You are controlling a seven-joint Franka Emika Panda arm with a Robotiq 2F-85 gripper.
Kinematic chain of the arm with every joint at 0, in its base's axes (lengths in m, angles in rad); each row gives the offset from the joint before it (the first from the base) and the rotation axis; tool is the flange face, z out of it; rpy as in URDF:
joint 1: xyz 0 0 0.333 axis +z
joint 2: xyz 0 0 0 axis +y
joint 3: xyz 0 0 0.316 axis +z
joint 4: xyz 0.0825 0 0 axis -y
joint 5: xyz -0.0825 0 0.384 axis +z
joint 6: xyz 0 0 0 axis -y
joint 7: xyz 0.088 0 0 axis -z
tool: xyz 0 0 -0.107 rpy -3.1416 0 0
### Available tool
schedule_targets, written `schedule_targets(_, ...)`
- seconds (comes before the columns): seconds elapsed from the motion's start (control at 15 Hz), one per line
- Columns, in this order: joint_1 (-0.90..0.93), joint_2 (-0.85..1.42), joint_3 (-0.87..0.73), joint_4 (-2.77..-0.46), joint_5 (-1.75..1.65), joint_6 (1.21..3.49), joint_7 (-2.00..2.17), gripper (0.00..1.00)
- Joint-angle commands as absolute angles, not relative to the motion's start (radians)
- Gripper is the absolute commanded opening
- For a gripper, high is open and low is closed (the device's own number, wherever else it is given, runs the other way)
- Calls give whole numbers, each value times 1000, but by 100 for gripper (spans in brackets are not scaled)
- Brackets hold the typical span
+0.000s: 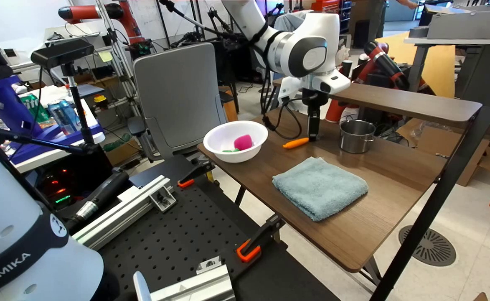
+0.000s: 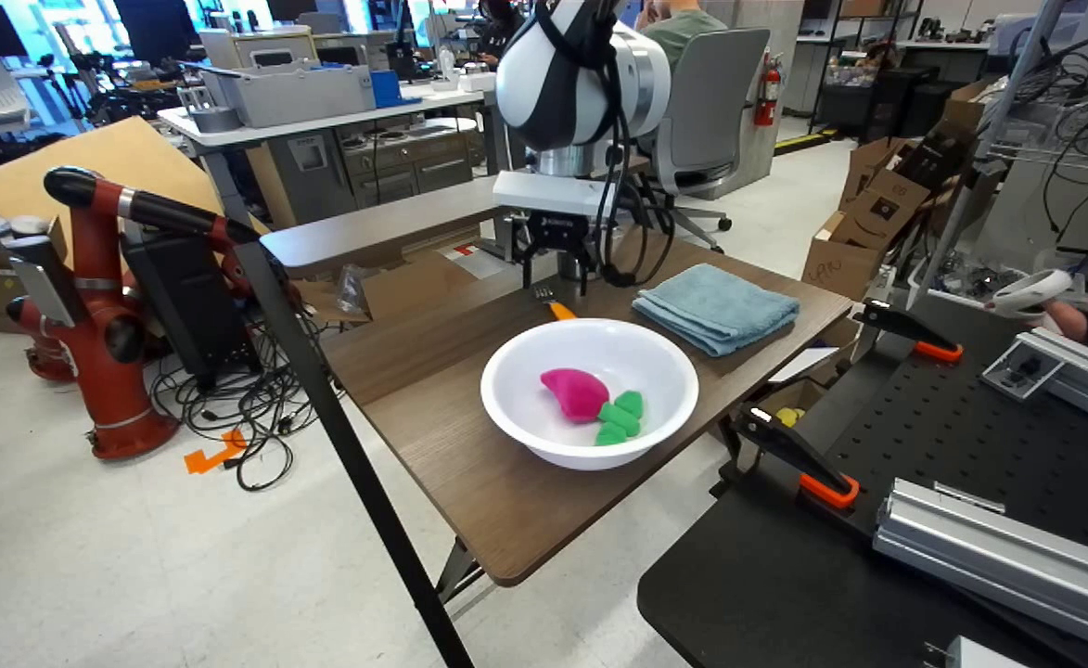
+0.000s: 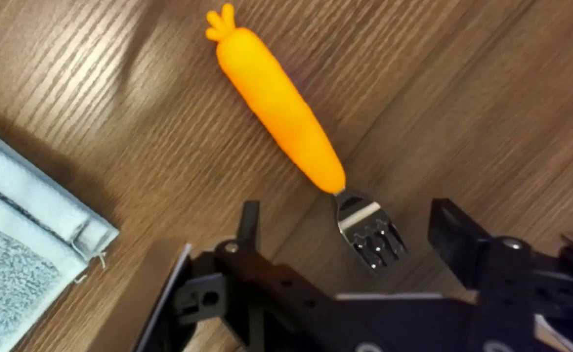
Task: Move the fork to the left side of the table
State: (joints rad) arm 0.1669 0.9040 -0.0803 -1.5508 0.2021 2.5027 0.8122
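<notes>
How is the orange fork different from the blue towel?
The fork is long and slim, while the towel is folded into a wide, thick pad that covers much more space. The fork has a smooth, carrot-shaped orange handle and shiny metal tines; the towel is blue-grey and looks fuzzy. In the wrist view, the fork's tines show between the open fingers, but the towel lies off to one side. Both rest on the table.

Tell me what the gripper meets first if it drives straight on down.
The wooden tabletop, most likely: the open gripper would straddle the carrot-handled fork, fingertips landing either side. Any remaining gap is hard to judge.
</notes>
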Motion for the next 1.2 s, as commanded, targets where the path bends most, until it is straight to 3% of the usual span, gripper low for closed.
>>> schedule_targets(0.0,157,815,-68,-1622,208,2484,807,100)
schedule_targets(1.13,158,763,-70,-1675,198,2502,810,100)
